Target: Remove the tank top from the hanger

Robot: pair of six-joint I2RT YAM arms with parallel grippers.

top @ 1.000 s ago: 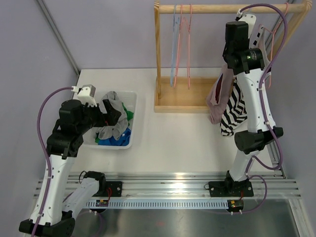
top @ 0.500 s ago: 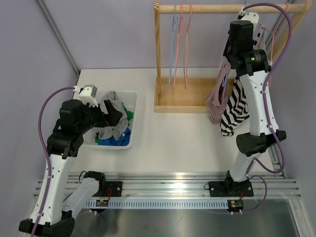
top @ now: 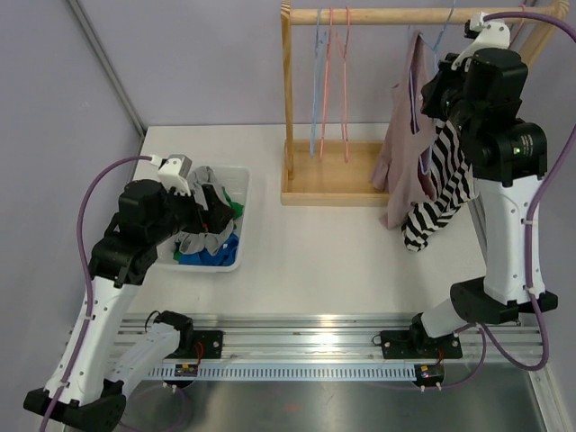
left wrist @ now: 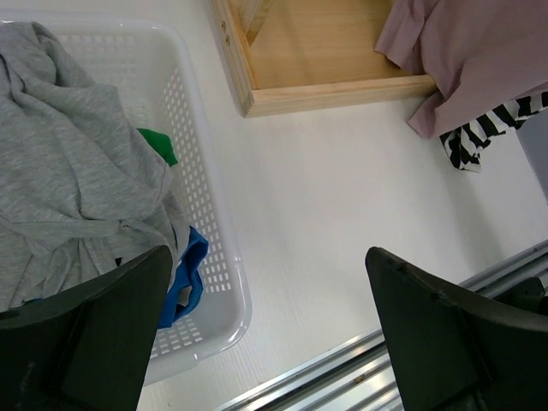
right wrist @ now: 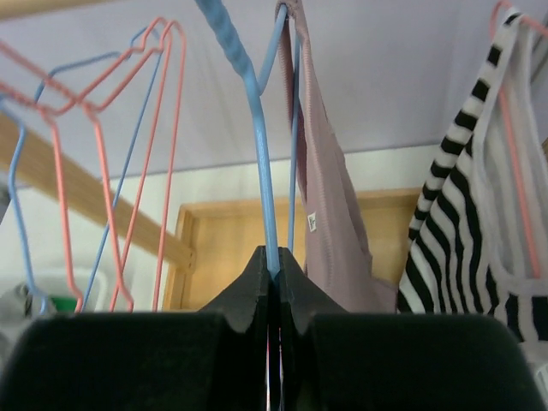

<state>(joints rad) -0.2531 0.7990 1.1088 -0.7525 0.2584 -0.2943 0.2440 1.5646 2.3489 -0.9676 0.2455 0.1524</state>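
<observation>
The right fingers (right wrist: 287, 295) are pressing fully together on the lower wire of a blue hanger (right wrist: 257, 154), pinching it from the side. The tank top (right wrist: 330, 197) is hanging from that hanger with its long axis running straight up and down: one strap looping over the wire at the top, hem pointing down toward the rack's wooden base (top: 333, 175). It is plain dusty mauve, soft and creased, and is showing a small white label at an inner seam. From above, it is draping from the wooden rail (top: 378, 15) and its hem is spilling over the base's front corner. Just beside it a black-and-white striped top (right wrist: 462, 248) is hanging on a pink hanger (right wrist: 514, 128). The left fingers (left wrist: 111, 325) are spreading wide and gripping nothing, hovering over the bench (left wrist: 342, 214) beside a white basket (left wrist: 214, 223) that is holding a grey garment (left wrist: 60, 171).
</observation>
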